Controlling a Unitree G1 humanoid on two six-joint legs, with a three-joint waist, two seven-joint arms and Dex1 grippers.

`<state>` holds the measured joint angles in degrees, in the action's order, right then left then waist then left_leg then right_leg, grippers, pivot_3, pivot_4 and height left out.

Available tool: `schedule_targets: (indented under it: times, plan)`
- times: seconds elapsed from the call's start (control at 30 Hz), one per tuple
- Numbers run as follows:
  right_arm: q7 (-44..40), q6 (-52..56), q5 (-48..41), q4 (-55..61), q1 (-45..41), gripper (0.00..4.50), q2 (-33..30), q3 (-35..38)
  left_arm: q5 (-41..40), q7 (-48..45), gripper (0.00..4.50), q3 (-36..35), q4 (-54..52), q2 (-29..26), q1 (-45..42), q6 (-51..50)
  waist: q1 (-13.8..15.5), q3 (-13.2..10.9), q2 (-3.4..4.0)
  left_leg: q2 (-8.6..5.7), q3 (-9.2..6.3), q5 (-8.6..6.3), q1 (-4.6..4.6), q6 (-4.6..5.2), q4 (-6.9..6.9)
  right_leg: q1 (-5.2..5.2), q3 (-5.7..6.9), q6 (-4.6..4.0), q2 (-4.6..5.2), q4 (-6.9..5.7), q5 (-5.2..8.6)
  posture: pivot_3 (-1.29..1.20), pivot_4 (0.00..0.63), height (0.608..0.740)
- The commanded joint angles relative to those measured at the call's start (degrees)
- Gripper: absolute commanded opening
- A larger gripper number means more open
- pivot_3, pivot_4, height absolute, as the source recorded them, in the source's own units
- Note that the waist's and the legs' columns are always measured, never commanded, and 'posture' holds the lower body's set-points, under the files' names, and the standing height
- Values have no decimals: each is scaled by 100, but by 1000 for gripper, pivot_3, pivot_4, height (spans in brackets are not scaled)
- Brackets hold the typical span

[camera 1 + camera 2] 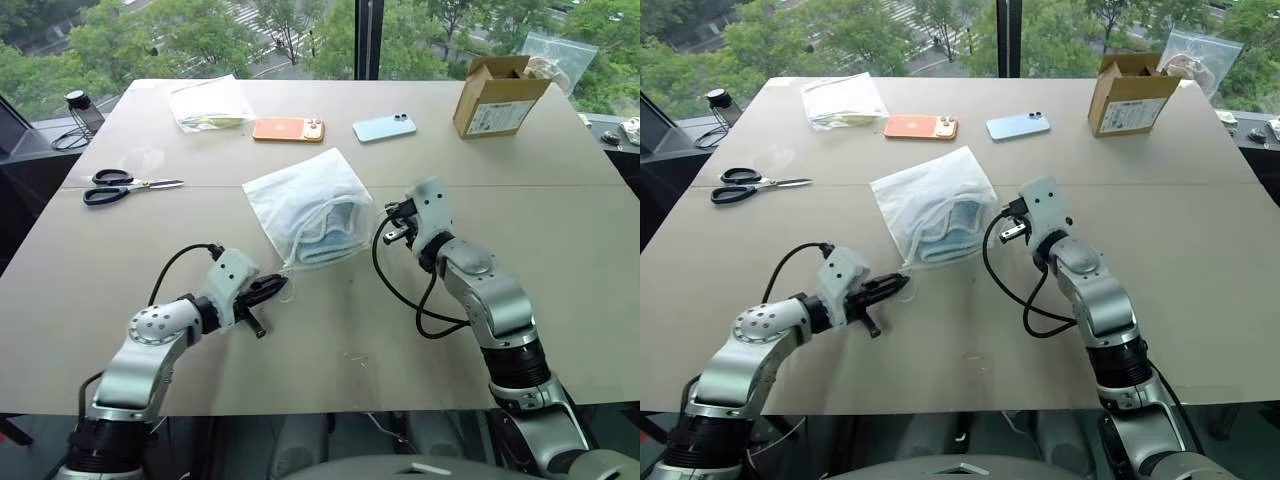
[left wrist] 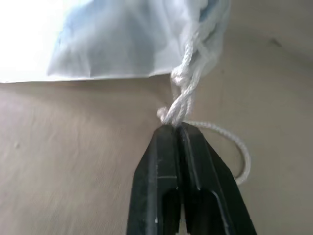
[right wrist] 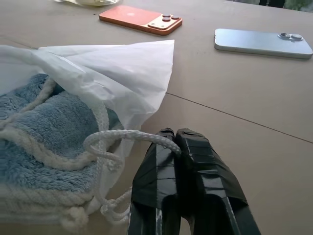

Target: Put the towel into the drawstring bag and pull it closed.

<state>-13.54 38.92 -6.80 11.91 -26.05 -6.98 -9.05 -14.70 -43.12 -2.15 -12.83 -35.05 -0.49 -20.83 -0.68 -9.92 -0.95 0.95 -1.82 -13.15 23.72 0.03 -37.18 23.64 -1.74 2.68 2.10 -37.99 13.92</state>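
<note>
On the far left of the tabletop point(image 1: 120, 290) I see black scissors point(image 1: 125, 186). Nearer to me, my left hand point(image 1: 278, 288) is closed tight, and its fingers point(image 2: 168, 161) pinch the white cord point(image 2: 183, 98) at the near corner of the drawstring bag point(image 1: 305, 200). The bag lies in the middle of the tabletop, between my two hands. The towel point(image 1: 330, 238) is inside it, and its blue terry shows through the thin fabric and at the opening on the right side. Behind the bag, on the far side, there are a clear pouch point(image 1: 208, 103), an orange phone point(image 1: 288, 129) and a pale blue phone point(image 1: 384, 127). My right hand point(image 3: 178, 142) is also closed, just beside the bag's right side. A cord loop point(image 3: 127, 137) lies over its fingertips, but I cannot tell if it is gripped. A cardboard box point(image 1: 497, 95) stands at the far right.
</note>
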Motion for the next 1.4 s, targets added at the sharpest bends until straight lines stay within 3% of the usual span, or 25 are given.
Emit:
schedule_targets:
  times: [0.03, 0.17, 0.33, 0.6, 0.97, 1.4]
  plan:
    - [39, -6, 3, 381, -20, 0, -5, 68, -42, 305, 71, 42, 283, 384, -100, -54, 2, 4, 7, -3, -1, 0, 0, 0, -1, -2, 2, 0, 0, 0, 0, 0, 150, 740]
    - [-11, -148, -199, 857, -256, 0, -57, 400, -503, 736, 71, -1051, 720, 640, -730, 466, -21, 0, 1, -10, -7, 0, 2, 1, -11, -6, 9, 1, -3, -3, -1, 0, 150, 740]
    - [-244, -101, -570, 1465, -587, 0, -275, 784, -321, 1377, 71, -1594, 1425, 589, -1583, 1016, -25, -2, 0, -1, -15, 0, 8, 0, -12, 2, 15, -1, -17, -7, -2, 0, 150, 740]
    - [-227, 13, -719, 1534, -960, 0, -581, 1057, -339, 2069, 71, -1785, 1702, 697, -2492, 1167, -16, -4, -8, -21, -15, 0, 14, 0, -10, -1, 18, 0, 3, -2, -3, 0, 150, 740]
    - [-58, -178, -637, 1266, -1080, 0, -783, 1267, -39, 2641, 71, -1685, 1933, 591, -2930, 1066, -31, -5, -9, -21, -15, 0, 13, 0, -5, 2, 17, 0, 3, -3, -3, 0, 150, 740]
    - [773, -685, -284, 345, -2081, 0, -1518, 2431, 648, 3643, 71, -1827, 3342, -68, -4438, 1448, -17, -9, -14, -26, -14, 1, 16, 0, -1, 4, 18, 0, 4, 0, -3, 0, 150, 740]
